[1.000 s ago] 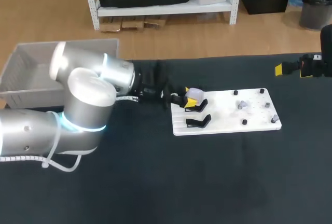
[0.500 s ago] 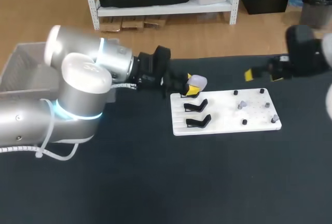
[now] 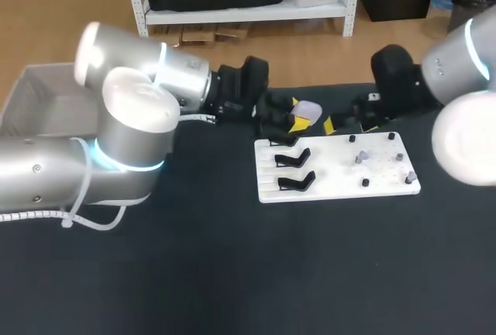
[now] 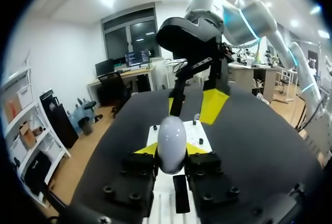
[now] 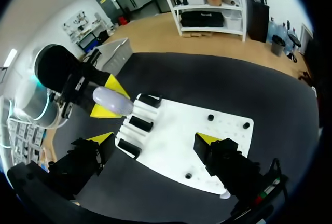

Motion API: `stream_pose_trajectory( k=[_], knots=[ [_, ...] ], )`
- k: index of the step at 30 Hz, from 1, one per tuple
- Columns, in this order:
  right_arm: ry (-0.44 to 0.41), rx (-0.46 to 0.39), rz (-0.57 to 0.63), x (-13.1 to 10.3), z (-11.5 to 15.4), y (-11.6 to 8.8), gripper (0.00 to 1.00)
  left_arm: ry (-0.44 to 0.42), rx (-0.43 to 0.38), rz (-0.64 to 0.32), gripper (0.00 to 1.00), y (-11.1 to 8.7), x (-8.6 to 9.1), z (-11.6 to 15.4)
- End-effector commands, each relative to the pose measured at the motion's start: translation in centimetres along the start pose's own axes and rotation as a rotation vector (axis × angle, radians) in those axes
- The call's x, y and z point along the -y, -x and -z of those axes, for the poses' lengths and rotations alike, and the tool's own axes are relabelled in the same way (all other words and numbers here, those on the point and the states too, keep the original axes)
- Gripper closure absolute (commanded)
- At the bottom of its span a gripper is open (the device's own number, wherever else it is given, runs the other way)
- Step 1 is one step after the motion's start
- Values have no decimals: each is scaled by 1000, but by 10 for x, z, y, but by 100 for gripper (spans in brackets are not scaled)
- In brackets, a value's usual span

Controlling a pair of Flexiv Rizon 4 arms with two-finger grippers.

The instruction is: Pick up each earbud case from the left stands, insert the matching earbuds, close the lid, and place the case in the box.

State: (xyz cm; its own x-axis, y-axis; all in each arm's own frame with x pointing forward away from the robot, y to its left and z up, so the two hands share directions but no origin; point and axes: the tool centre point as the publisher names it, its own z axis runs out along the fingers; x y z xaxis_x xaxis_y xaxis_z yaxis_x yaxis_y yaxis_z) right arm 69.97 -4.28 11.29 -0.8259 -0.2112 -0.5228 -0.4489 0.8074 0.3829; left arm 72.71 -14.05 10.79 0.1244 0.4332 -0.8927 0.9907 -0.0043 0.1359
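Note:
My left gripper is shut on a pale lilac earbud case, held in the air just behind the white board. In the left wrist view the closed case stands between the yellow tips. My right gripper hangs open just right of the case, its fingers wide apart and holding nothing. The right wrist view shows the case in the left gripper, ahead of and beside my right gripper. Two black stands on the board's left side show bare. Small earbuds lie on its right part.
A grey box sits at the table's far left, behind my left arm. Small black pegs dot the board's right half. The dark table stretches open in front of the board.
My left gripper lifted the case off the rear stand and carried it back and right. My right arm swung in from the far right to just beside the case.

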Motion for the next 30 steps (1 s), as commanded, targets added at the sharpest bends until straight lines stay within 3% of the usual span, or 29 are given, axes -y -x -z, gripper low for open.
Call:
stream_pose_trajectory(
  k=[1, 18, 24, 30],
  knots=[
    [30, -12, 4, 2, -8, 7, 0, -4, 6, -7, 100, 1, 5, -1],
    [21, -2, 21, 1, -3, 19, 0, -30, 15, -7, 100, -4, 15, -2],
    [-113, 6, 18, 12, 22, 8, 0, -38, 133, 28, 100, 1, 19, 4],
    [-242, -57, 7, 22, 44, -8, 0, -24, 265, 52, 100, 15, 21, 13]
  ],
)
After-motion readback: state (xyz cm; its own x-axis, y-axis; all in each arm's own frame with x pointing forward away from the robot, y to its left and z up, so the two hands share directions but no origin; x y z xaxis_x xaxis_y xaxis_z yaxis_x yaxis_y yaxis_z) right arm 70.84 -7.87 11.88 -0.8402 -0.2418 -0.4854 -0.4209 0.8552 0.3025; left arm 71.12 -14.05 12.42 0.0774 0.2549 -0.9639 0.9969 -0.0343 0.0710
